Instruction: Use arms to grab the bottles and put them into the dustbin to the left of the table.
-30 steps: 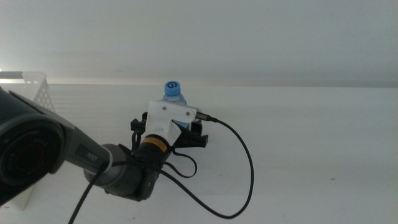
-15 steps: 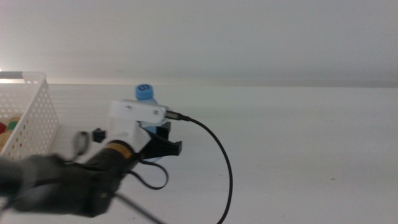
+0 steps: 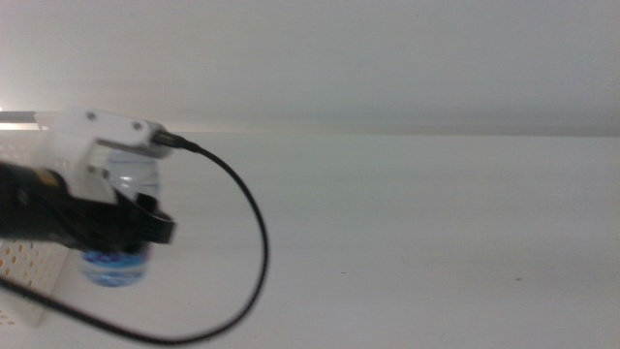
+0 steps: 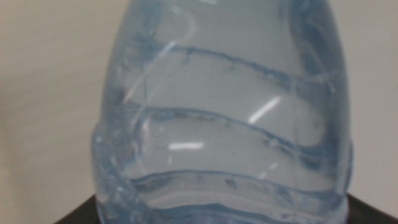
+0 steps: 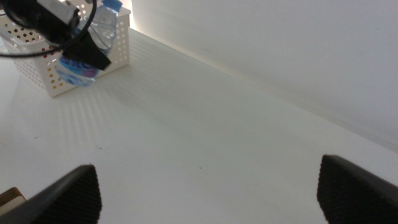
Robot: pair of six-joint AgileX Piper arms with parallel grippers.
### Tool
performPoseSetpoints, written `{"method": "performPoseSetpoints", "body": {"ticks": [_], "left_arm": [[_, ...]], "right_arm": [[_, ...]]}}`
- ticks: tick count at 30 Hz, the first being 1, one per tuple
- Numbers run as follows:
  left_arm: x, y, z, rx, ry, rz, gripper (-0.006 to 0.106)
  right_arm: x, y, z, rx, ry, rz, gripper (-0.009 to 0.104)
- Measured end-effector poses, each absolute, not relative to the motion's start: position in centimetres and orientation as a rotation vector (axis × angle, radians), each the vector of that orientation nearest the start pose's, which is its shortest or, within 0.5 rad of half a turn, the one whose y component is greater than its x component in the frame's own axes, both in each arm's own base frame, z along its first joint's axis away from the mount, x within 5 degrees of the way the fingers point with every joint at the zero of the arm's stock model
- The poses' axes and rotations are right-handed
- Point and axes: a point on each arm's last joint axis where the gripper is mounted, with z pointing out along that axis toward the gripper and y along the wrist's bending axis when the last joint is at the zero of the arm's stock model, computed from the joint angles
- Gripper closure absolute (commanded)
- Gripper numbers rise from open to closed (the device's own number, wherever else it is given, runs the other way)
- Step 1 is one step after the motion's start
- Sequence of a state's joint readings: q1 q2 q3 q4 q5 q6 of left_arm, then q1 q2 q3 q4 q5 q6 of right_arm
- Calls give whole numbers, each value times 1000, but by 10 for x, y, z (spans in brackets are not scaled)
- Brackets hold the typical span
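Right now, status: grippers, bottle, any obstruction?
Left gripper shut on water bottle, carried at the dustbin wall, not in. Right gripper open, waiting over bare table. Nothing in the way.

- The water bottle's [image 3: 118, 231] cap sits hidden behind the left arm's white housing [image 3: 107, 131].
- The dustbin [image 3: 27, 276] is cut off by the picture's edge.
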State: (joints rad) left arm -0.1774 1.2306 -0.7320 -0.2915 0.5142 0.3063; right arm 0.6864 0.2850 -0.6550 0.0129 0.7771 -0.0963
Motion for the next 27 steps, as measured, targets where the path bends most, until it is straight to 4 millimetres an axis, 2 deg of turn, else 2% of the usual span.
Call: {"method": "performPoseSetpoints", "body": {"ticks": [3, 8, 13, 18, 22, 27], "left_arm": [[238, -33, 273, 369, 2548, -139, 102], [260, 9, 319, 345, 2601, 32, 102], [283, 56, 337, 268, 2713, 107, 102], [302, 95, 332, 279, 2782, 133, 102], [311, 119, 322, 283, 2817, 148, 102], [320, 143, 292, 286, 2891, 119, 102]], "right_arm": [[32, 27, 341, -727, 1769, 416, 2], [32, 27, 341, -727, 1769, 416, 2], [32, 27, 341, -727, 1769, 416, 2], [32, 27, 341, -727, 1769, 416, 2], [32, 27, 341, -727, 1769, 416, 2], [32, 27, 341, -727, 1769, 416, 2]]}}
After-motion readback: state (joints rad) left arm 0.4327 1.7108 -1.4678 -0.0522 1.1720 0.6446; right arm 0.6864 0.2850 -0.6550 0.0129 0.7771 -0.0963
